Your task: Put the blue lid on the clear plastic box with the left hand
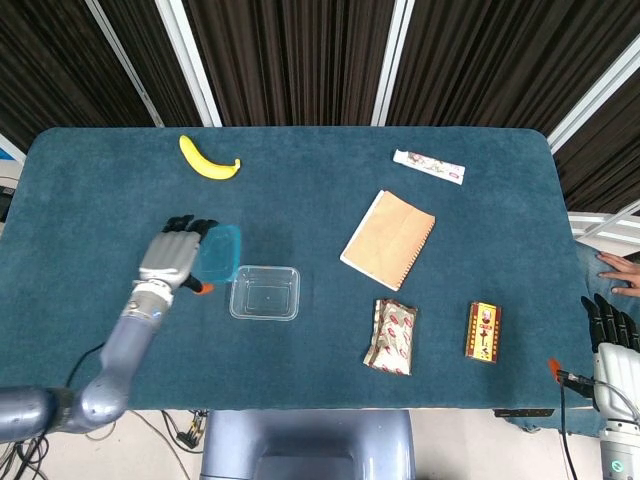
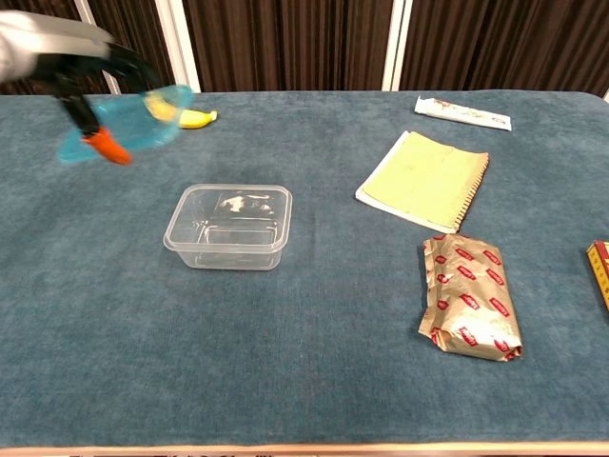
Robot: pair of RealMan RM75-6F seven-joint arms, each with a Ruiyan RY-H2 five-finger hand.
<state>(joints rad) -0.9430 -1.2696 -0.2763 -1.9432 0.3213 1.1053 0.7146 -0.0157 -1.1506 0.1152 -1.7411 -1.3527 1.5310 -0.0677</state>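
My left hand (image 1: 172, 255) holds the blue lid (image 1: 217, 253) in the air, just left of the clear plastic box (image 1: 265, 292). In the chest view the left hand (image 2: 71, 67) carries the lid (image 2: 133, 124) tilted, high at the upper left, well above the table and up-left of the box (image 2: 230, 227). The box sits empty and upright on the table. My right hand (image 1: 612, 330) hangs at the far right edge, off the table, with its fingers pointing forward and nothing in them.
A banana (image 1: 208, 160) lies at the back left. A tan notebook (image 1: 389, 238), a tube (image 1: 428, 166), a foil snack pack (image 1: 390, 336) and a small red-yellow box (image 1: 484, 331) lie on the right half. A person's hand (image 1: 622, 268) shows at the far right.
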